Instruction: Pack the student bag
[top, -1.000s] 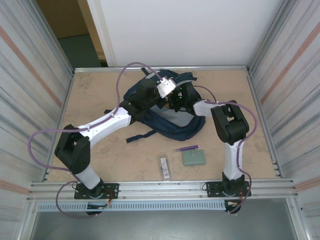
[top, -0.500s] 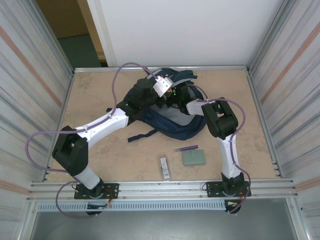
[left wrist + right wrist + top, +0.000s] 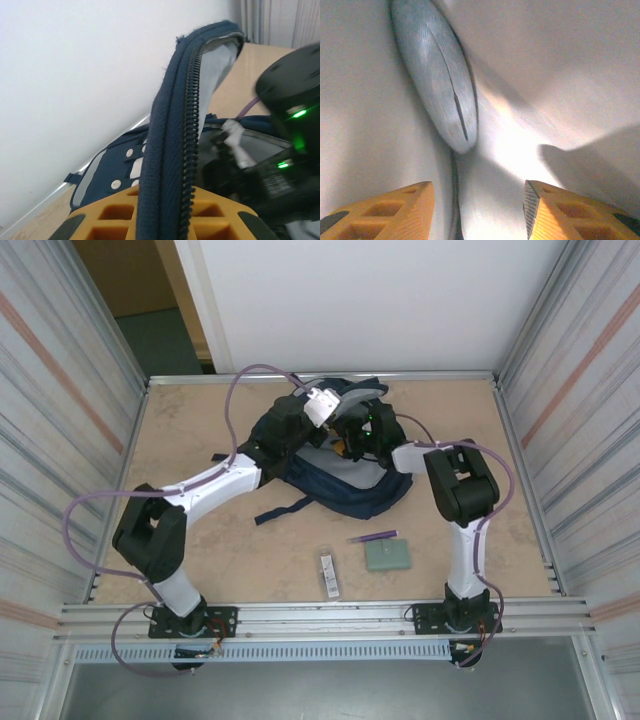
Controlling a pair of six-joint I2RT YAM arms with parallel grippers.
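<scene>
Bright, even top view; both wrist views softer.
I'm seeing faint shadows on the table point(image 3: 190, 440). Left wrist: the student bag point(image 3: 172, 150) edge fairly sharp, right side blurred. Right wrist: warm glare, dark shadow lower right.

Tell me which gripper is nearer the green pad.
Right. The right gripper is inside the student bag, beyond the green pad; the left gripper clamps its flap, farther back.

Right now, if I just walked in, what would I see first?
The big navy student bag lies open at the far middle of the table. The left claw pinches its zipper edge, holding the flap up. The open right claw is down inside, over the pale lining, with a grey oval thing just ahead.
</scene>
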